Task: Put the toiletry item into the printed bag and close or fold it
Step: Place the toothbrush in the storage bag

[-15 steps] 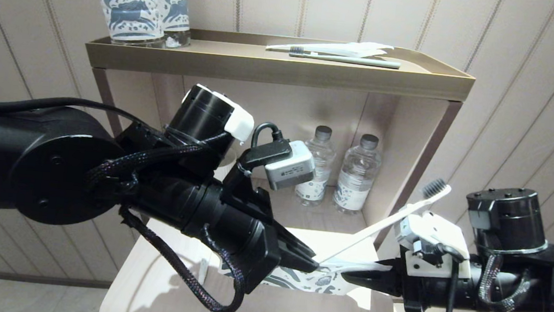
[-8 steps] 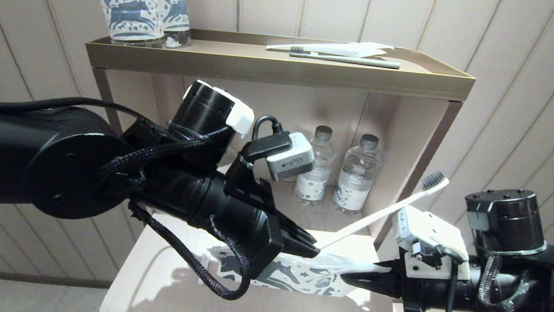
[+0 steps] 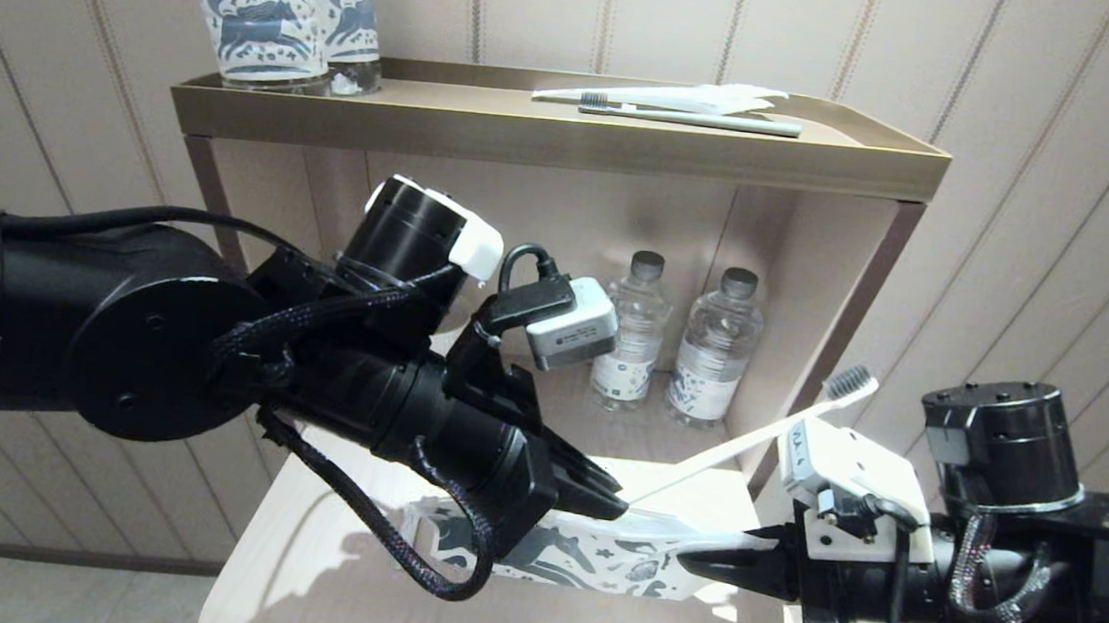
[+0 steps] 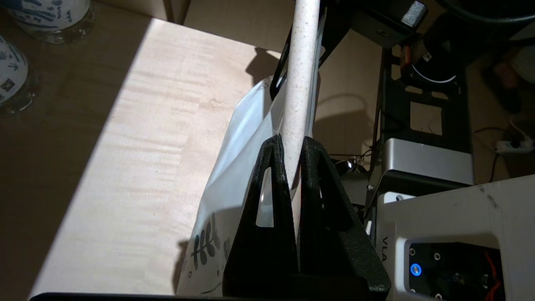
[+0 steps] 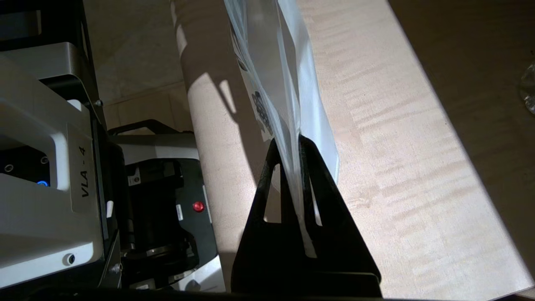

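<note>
My left gripper [image 3: 620, 503] is shut on the lower handle end of the toiletry item [image 3: 744, 441], a slim white toothbrush. It slants up to the right, its dark bristle head [image 3: 849, 383] above the right wrist. The printed bag [image 3: 593, 556] hangs just under the left fingers, above the light wood surface. My right gripper [image 3: 688, 564] is shut on the bag's right edge. In the left wrist view the toothbrush [image 4: 301, 75] runs out from between the left gripper [image 4: 291, 144] fingers, beside the bag [image 4: 238, 167]. The right wrist view shows the bag's film [image 5: 276, 75] pinched in the right gripper [image 5: 292, 144].
A brown shelf unit [image 3: 549, 140] stands behind. Its top tray holds two horse-label bottles [image 3: 279, 16] and a grey-green toothbrush with a white wrapper [image 3: 692, 118]. Two small bottles [image 3: 678, 337] stand in the open compartment. The wood surface [image 3: 311, 571] lies below the grippers.
Both grippers have shifted slightly left with toothbrush and bag. The toothbrush's bristle head has dipped lower. More of the bag's print now shows under the left gripper.
</note>
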### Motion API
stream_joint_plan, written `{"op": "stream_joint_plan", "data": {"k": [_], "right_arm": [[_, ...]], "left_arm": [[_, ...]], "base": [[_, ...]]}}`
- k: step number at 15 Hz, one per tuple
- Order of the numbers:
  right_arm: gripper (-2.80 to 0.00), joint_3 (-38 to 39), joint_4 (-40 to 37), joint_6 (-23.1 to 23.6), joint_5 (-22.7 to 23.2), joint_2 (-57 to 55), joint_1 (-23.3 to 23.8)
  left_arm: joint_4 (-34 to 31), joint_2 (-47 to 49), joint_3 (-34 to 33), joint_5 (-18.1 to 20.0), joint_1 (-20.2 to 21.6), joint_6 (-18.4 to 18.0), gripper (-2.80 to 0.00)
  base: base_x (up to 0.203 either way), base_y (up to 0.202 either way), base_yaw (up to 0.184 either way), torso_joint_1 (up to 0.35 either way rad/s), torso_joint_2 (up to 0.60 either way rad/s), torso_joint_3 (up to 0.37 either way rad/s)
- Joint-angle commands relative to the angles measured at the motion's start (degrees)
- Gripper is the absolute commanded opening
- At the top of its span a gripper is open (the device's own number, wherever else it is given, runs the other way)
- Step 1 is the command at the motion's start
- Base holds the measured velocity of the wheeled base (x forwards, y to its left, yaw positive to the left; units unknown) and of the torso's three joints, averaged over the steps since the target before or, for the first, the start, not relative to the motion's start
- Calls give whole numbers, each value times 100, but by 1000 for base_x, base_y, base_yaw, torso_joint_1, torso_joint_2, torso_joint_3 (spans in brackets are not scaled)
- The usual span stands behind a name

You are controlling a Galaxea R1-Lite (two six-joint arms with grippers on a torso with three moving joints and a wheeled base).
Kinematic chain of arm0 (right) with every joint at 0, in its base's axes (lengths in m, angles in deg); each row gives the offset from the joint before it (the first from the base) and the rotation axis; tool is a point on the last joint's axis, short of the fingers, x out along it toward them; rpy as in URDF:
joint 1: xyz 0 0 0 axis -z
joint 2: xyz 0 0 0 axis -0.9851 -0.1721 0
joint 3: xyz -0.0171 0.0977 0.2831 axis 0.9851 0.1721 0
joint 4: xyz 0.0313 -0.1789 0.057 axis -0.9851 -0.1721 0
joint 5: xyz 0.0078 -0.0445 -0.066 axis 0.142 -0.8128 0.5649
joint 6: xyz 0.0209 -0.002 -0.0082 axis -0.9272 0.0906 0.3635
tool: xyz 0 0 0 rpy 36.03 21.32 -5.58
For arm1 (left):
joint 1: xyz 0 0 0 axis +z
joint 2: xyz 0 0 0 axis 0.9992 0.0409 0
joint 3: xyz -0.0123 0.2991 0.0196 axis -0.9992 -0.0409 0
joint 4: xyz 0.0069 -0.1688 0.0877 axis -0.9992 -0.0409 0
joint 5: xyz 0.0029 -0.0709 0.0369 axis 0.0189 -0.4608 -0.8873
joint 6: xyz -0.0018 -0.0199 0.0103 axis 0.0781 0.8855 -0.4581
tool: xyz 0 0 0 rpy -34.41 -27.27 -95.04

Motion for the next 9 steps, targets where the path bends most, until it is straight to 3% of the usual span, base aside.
{"op": "stream_joint_plan", "data": {"k": [1, 9], "right_arm": [[-280, 3, 15, 17, 23, 16, -1], [-280, 3, 15, 17, 23, 34, -1]], "left_arm": [[58, -63, -93, 23, 6, -13, -280], [901, -76, -817, 41, 286, -15, -280]], "base": [[0, 0, 0, 0, 0, 0], [0, 0, 0, 0, 0, 0]]}}
